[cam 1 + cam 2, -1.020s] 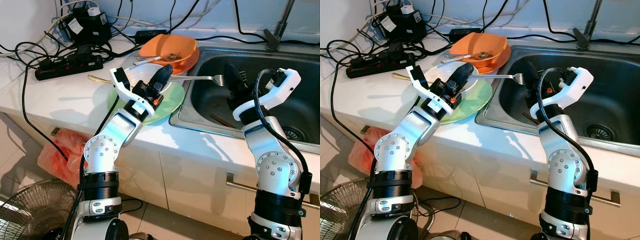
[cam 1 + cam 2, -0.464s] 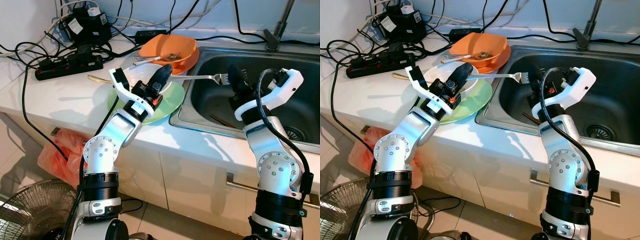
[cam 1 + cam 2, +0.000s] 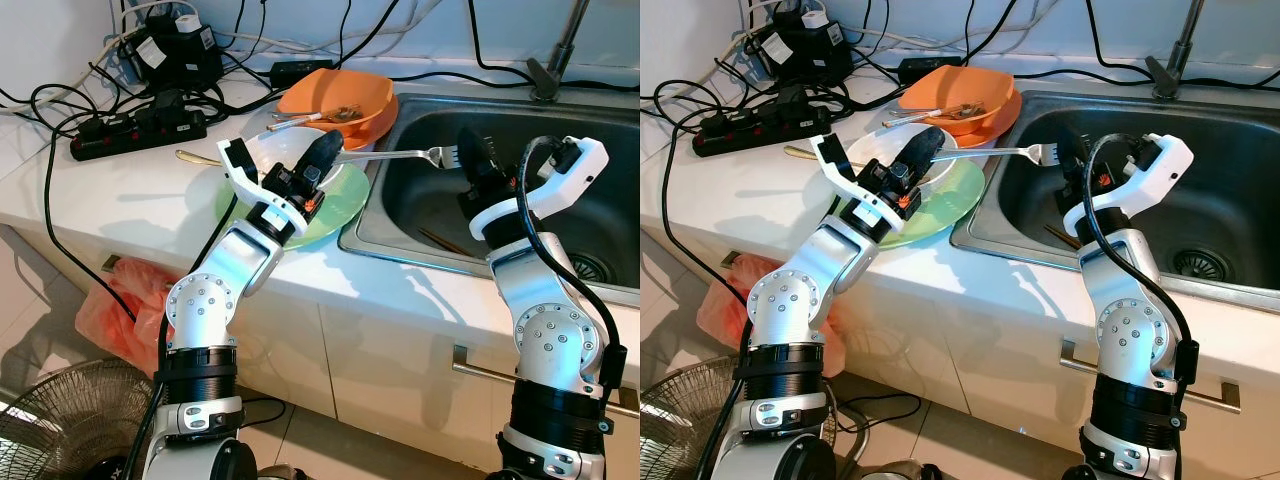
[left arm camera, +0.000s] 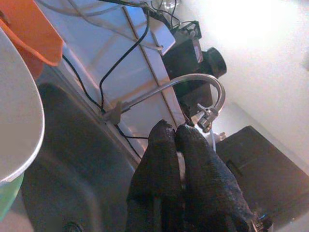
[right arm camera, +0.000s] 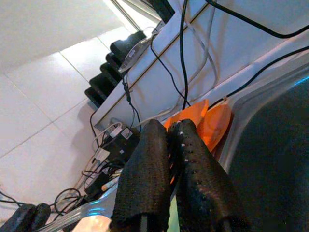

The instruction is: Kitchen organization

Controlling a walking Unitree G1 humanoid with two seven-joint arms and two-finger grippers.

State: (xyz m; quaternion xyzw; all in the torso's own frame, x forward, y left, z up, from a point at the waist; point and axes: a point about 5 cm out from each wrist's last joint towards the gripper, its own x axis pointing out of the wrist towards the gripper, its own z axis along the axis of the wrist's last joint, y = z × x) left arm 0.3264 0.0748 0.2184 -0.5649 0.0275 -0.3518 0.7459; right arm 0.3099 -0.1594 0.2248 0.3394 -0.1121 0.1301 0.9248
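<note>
Fork [image 3: 400, 155] x1 (over sink edge) | left hand [image 3: 328, 148] clenched on handle | right hand [image 3: 470, 150] closed beside tines

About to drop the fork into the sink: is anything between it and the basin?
Nothing visible. The fork, shut in the left end effector, already reaches over the sink. The right end effector sits at its tines, with chopsticks in the basin below.

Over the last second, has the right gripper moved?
Yes. The right gripper has shifted slightly right, away from the sink's left wall, closed beside the fork's tines; the left gripper holds the handle.
</note>
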